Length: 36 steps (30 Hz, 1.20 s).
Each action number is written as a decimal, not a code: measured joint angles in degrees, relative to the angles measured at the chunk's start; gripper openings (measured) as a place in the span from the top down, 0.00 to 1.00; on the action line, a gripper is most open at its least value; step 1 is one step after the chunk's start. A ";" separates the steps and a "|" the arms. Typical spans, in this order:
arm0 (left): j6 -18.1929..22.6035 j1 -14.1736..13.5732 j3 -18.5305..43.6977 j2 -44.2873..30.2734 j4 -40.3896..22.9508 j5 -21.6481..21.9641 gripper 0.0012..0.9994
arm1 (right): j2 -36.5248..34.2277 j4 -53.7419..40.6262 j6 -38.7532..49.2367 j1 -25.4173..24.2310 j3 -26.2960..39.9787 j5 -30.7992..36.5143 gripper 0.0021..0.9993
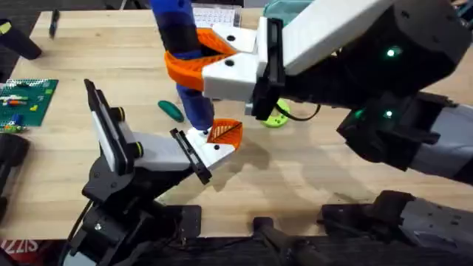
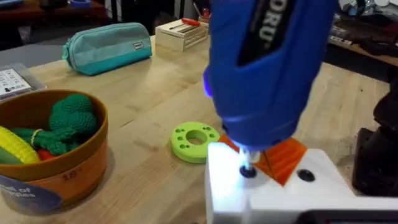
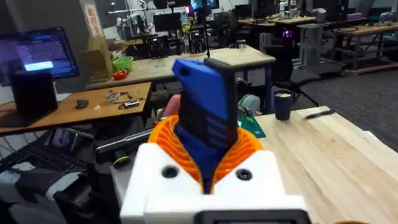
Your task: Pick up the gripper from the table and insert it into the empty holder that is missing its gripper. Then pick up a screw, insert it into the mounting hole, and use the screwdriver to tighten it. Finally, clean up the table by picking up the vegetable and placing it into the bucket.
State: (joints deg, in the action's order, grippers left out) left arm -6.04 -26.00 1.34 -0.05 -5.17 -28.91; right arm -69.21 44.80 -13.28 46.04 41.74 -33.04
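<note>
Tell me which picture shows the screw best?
The left wrist view: the screw sits under the screwdriver tip on the white holder, lit up close. In the overhead view the screwdriver stands over that spot, so the screw is too small to tell. The right wrist view shows the screwdriver's handle.

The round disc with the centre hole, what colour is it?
Lime green disc, clearest in the left wrist view.

A: table (image 1: 355,185) pale wood, matt grain. screwdriver (image 2: 267,68) glossy blue plastic, thin metal tip.
B: bucket (image 2: 74,171) smooth brown plastic, slight sheen. holder (image 2: 273,193) white plastic, probably matt. pouch (image 2: 109,46) teal cloth.
</note>
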 joint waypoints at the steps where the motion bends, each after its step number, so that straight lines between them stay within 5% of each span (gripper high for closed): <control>1: 0.00 0.00 0.00 0.00 0.00 -0.01 0.99 | 0.00 0.00 0.00 0.00 0.00 0.00 0.95; 12: 0.00 0.00 0.00 0.00 0.00 -0.01 0.99 | 0.00 0.69 -0.03 -0.05 -0.02 0.00 0.95; 20: 0.00 0.00 0.00 0.00 0.00 0.00 0.99 | 1.81 15.51 -1.02 -4.16 -0.02 -0.18 0.95; 30: 0.00 0.00 0.00 0.00 0.00 0.00 0.99 | 3.02 8.35 -3.24 -6.65 -0.02 -0.26 0.95; 36: 0.00 0.00 0.00 0.00 0.00 0.00 0.99 | 2.74 2.83 -1.44 -15.24 -0.02 -0.33 0.95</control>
State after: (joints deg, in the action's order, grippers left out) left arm -6.04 -26.00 1.34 -0.05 -5.17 -28.91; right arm -66.47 47.63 -14.72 30.80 41.71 -33.36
